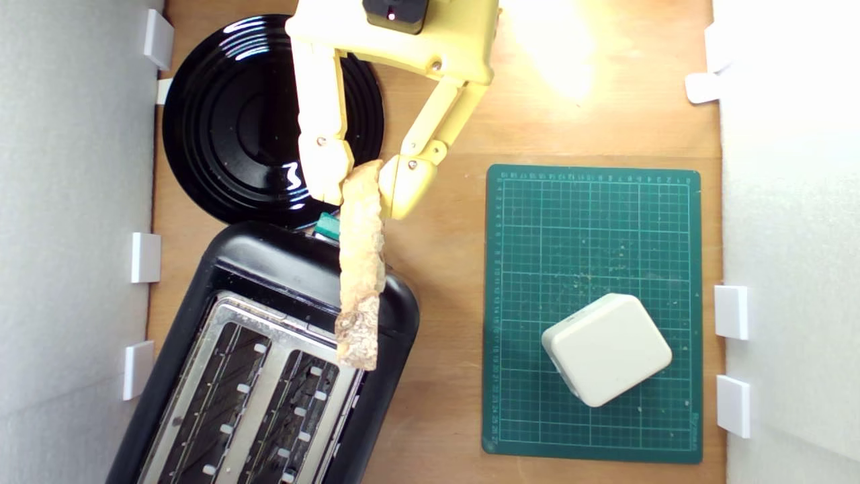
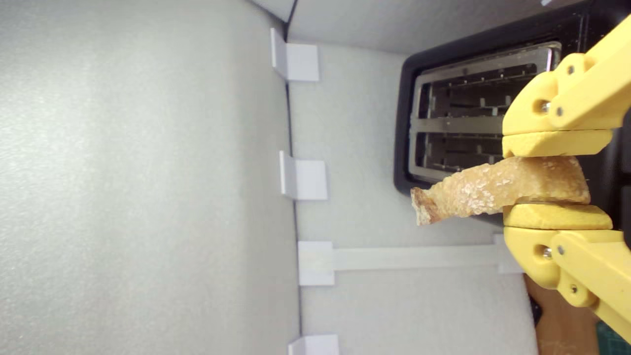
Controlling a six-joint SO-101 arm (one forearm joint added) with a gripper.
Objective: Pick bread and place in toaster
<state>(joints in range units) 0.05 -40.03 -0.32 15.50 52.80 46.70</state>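
My yellow gripper [image 1: 363, 185] is shut on the bread [image 1: 361, 269], a thin tan slice with a brown crust, seen edge-on and hanging above the toaster's near end. The black toaster [image 1: 269, 349] with its silver top plate and two open slots lies at the exterior view's lower left; its teal lever [image 1: 328, 226] peeks out beside the bread. In the wrist view the bread [image 2: 493, 190] sticks out from between the two yellow fingertips [image 2: 554, 144], in front of the toaster [image 2: 473, 113] slots. The bread's far tip overlaps the edge of the right-hand slot in the exterior view.
A glossy black plate [image 1: 228, 128] sits behind the toaster, partly under the arm. A green cutting mat [image 1: 591, 242] at the exterior view's right carries a cream-white rounded block [image 1: 606, 349]. White foam walls with clips [image 1: 145, 257] border both sides of the wooden table [image 1: 443, 282].
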